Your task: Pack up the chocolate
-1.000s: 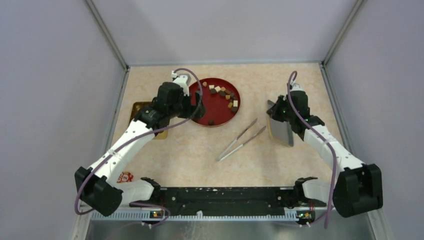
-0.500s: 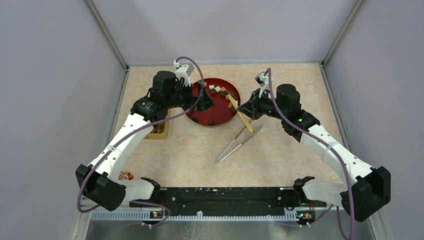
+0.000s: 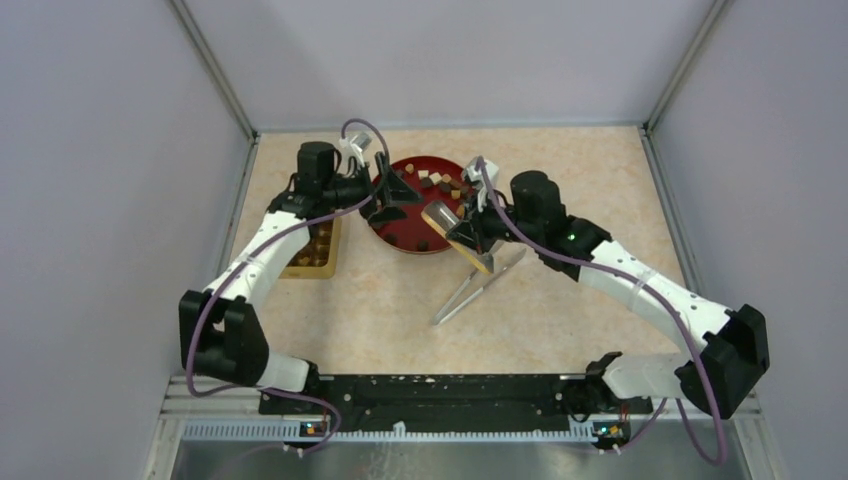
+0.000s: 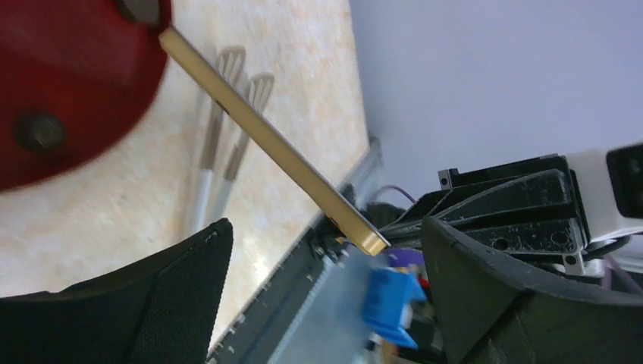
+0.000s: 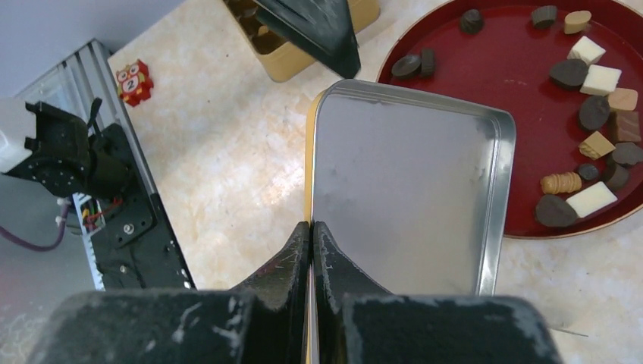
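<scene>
- Two grippers are at work over the far middle of the table [image 3: 380, 310]. They belong to my two arms, and both sit close around the red plate [image 5: 500, 68].
- My left gripper [image 3: 392, 197] hangs over the left part of that plate. Its fingers [image 4: 174, 303] are spread wide and there is nothing between them.
- My right gripper [image 5: 312, 227] is pinched tight on one edge of the tin lid [image 5: 409, 182]. The fingers meet with only the thin rim between them.
- I hold the tin lid tilted, with its silver inside facing my right wrist camera and its gold rim showing along the left side. It hangs over the near right edge of the red plate.
- One finger of my left gripper stands just beyond the lid's far edge. I cannot tell whether they touch.
- Most of the chocolate [image 5: 591, 129] lies loose on the far right part of the red plate, in dark, tan and cream pieces together. A few dark pieces lie apart on the near left part of the plate.
- More brown pieces sit in the compartments of the gold box [image 3: 312, 258], which is left of the plate under my left arm.
- Tongs [image 3: 480, 285] lie flat on the table, near of the plate and below the lid.
- An owl sticker [image 5: 136, 80] lies on the table near my left arm's base.
</scene>
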